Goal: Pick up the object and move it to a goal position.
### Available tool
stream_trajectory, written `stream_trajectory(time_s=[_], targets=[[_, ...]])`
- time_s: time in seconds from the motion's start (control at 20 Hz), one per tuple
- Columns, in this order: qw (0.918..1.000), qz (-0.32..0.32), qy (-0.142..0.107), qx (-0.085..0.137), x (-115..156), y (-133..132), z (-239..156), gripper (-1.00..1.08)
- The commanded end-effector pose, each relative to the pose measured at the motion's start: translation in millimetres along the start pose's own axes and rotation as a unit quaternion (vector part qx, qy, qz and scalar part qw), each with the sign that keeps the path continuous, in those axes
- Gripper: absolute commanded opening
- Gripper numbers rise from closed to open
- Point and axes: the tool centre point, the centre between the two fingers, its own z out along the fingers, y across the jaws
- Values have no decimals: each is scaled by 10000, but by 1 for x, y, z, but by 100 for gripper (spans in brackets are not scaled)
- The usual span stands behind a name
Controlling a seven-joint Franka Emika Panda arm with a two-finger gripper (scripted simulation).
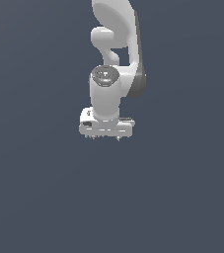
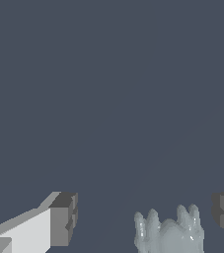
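In the wrist view the object (image 2: 168,232) is a pale grey-blue lumpy shape with several rounded spikes on top, cut off by the picture's edge. It sits between my two dark finger pads (image 2: 63,220), nearer one pad than the other, with a gap on both sides. My gripper (image 2: 144,216) is open and holds nothing. In the exterior view the white arm hangs down over a plain dark surface (image 1: 182,197), and the gripper (image 1: 104,138) shows only as short fingertips under the hand. The object's small pale spikes show just under the hand's lower left edge there.
A flat dark grey-blue surface fills both views. No goal marker or other object shows in either view.
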Motion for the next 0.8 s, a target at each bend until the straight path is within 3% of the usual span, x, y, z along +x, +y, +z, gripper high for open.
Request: stream_trajectory(time_s=[0.0, 0.45, 0.75], targets=[[10000, 0, 0, 0, 0, 0, 0, 100], [9994, 159, 298, 20, 15, 21, -25, 100], [9994, 188, 296, 23, 14, 21, -24, 100]])
